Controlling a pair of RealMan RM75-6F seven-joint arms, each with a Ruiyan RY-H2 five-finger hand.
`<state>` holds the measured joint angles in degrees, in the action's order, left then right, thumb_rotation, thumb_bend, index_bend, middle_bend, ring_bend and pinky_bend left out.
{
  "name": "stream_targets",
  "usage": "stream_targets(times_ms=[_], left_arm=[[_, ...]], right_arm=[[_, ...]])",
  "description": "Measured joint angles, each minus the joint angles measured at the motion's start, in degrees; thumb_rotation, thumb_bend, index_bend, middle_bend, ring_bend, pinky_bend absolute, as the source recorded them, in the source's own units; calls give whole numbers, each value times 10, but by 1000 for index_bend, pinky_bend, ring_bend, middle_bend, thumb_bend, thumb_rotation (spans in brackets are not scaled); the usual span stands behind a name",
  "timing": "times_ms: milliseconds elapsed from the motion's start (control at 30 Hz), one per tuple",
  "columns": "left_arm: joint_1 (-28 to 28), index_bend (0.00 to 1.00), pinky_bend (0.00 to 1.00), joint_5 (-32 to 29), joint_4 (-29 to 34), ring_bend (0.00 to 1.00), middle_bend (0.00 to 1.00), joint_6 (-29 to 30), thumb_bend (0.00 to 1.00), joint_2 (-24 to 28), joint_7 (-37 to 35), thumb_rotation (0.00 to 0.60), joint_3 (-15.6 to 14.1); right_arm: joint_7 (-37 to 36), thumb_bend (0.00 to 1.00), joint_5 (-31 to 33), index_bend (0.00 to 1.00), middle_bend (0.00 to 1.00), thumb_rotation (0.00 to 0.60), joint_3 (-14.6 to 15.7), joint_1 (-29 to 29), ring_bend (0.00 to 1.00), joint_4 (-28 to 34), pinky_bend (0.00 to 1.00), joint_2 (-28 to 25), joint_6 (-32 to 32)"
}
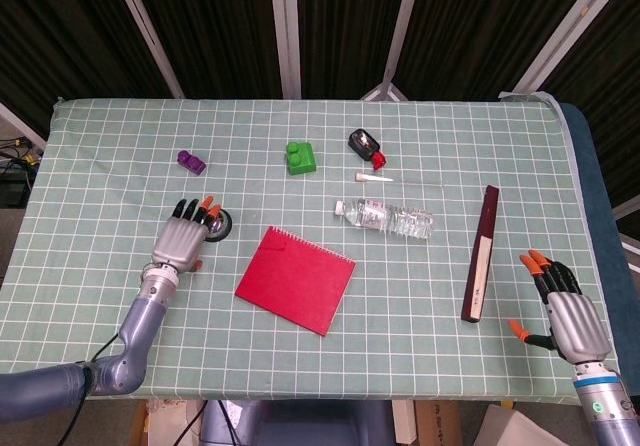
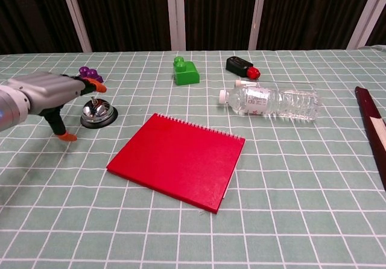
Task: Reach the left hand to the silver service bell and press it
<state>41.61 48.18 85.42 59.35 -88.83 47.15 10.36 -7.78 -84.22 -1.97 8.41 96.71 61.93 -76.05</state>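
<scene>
The silver service bell is sitting on the checked green cloth of the bench, just left of the red notebook's upper left corner. The left hand is hovering at the bell's left side with its orange-tipped fingers stretched out flat and apart above the dome, holding nothing; from the chest view a small gap seems to be showing between fingertips and button, though the head view is too coarse to settle whether they are touching. Its thumb is pointing down toward the cloth beside the bell. The right hand is hovering well to the right of the notebook, near the bench's edge, fingers spread and empty. Right of the notebook a clear water bottle is lying on its side; its white label is carrying small red print that is too blurred to read. Beyond the notebook a green toy brick is standing, with a purple brick further left and a black and red object to the right. A long dark box with a pale strip is lying right of the bottle.
</scene>
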Motion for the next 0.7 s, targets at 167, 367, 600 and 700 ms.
stream_targets(times_ms=[167,367,600,700], left_arm=[[-1,0,0,25,46,0,0,28,423,30,-30,600,22],[-23,0,0,72,103,0,0,57,530,91,-57,600,16],[-101,0,0,152,165,0,0,122,578,161,-120,600,-41],[-146,0,0,189,180,0,0,161,611,186,-143,600,-82]], right_arm=[[0,289,0,0,0,600,0,-1,0,0,0,0,-1],[2,289,-1,0,0,600,0,-1,0,-1,0,0,-2],[8,289,-1,0,0,600,1,-1,0,-1,0,1,-2],[12,288,-2,0,0,600,1,-1,0,-1,0,2,-2]])
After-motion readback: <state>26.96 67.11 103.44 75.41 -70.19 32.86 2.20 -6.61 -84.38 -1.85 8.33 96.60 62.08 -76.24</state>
